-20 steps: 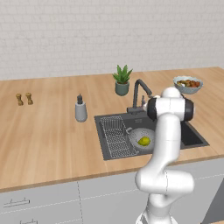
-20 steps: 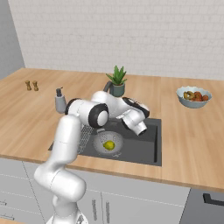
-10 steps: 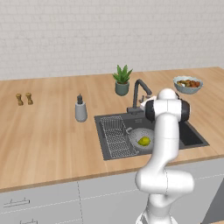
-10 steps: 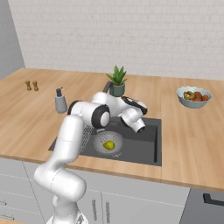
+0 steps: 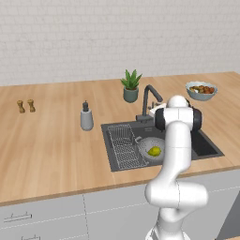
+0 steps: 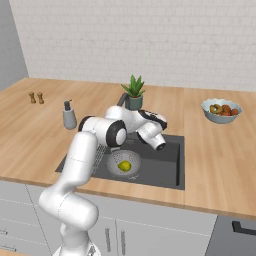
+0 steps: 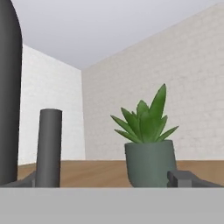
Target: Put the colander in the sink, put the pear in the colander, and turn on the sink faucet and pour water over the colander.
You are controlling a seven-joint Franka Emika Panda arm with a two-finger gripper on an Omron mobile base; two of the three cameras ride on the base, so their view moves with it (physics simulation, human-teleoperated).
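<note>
The colander (image 5: 151,149) is a round, silver-grey perforated bowl sitting inside the sink (image 5: 206,146), a dark grey rectangular basin sunk into the wooden counter (image 5: 51,145). From the left base view it lies at about 3 o'clock of the wire grid rack (image 5: 123,146), just beside it. The pear (image 6: 124,166), small and yellow-green, rests in the middle of the colander; its stem is too small to make out. The sink faucet (image 5: 149,99) stands at the basin's 12 o'clock edge, a dark angular spout bent over the water side; in the hand view its upright parts (image 7: 48,146) rise close and dark at 9 o'clock, with the potted plant (image 7: 148,151) at about 3 o'clock of them. The gripper (image 7: 109,183) shows there as two dark tips set far apart at the bottom corners, spread wide and holding nothing. In the left base view the arm's own white links cover the hand and the right part of the colander; in the right base view the forearm hides the faucet's base and lever. The soap dispenser (image 5: 86,117) stands on the counter at 9 o'clock of the sink, and the fruit bowl (image 6: 221,110) at 2 o'clock of it.
</note>
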